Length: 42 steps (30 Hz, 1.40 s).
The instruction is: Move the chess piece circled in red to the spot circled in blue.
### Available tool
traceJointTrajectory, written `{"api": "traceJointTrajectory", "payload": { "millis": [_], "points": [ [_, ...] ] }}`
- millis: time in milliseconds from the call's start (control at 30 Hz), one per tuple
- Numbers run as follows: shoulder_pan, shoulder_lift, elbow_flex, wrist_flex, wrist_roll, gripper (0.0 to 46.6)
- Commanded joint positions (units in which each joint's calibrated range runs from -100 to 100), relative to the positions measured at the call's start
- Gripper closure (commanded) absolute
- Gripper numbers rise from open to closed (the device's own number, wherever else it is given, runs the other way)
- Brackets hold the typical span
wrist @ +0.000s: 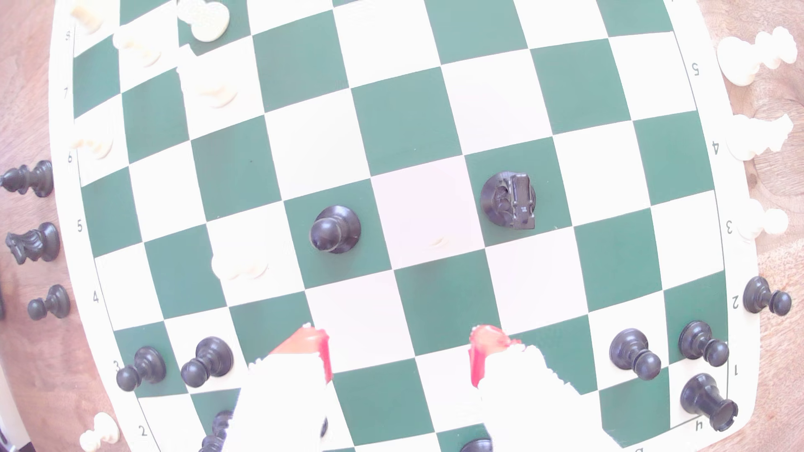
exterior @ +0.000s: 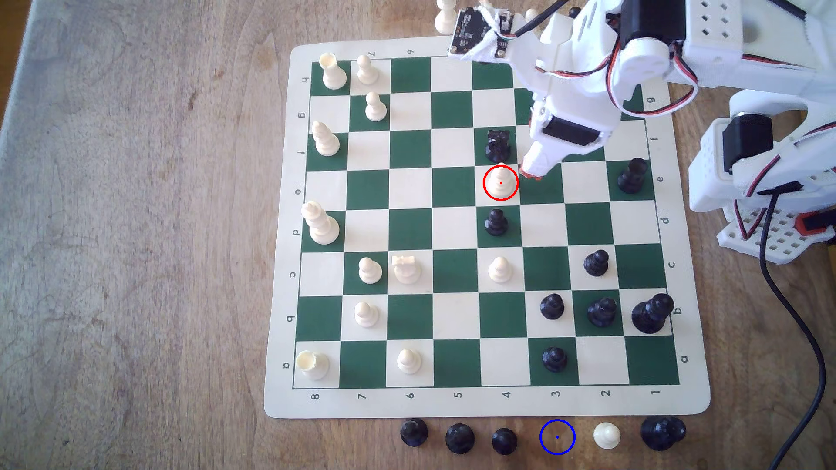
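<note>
Red-tipped gripper: jaws parted, empty; cream pawn upright mid-board, just beside fingertips, toward exterior view's left; blue-ringed spot off board's near edge.

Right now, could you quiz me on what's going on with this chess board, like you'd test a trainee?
1. True or false: the red-circled cream pawn is already held in the gripper.
2. Which pieces stand on the squares either side of that pawn along its rank? A) two cream pawns B) a black knight and a black pawn C) two black rooks
3. Fill in: the blue-ringed spot lies on the bare wood, off the ____.

Key: 1 false; the open jaws sit beside the pawn, on the exterior view's right. 2 B. 3 board.
</note>
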Motion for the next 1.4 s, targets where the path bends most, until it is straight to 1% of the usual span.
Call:
{"api": "traceJointTrajectory", "payload": {
  "millis": [0,133,300,467,667,1367],
  "points": [
    [0.01,1.91,-1.13,-2.92,0.15,29.1],
    [-0.46,4.03,-0.95,-3.16,0.2,30.1],
    [-1.08,6.58,1.68,-5.54,0.24,29.8],
    [0.24,9.29,2.77,-7.5,0.73,31.0],
    [1.57,12.18,4.4,-11.68,0.78,30.1],
    [1.26,18.04,5.12,-17.0,0.24,30.6]
  ]
}}
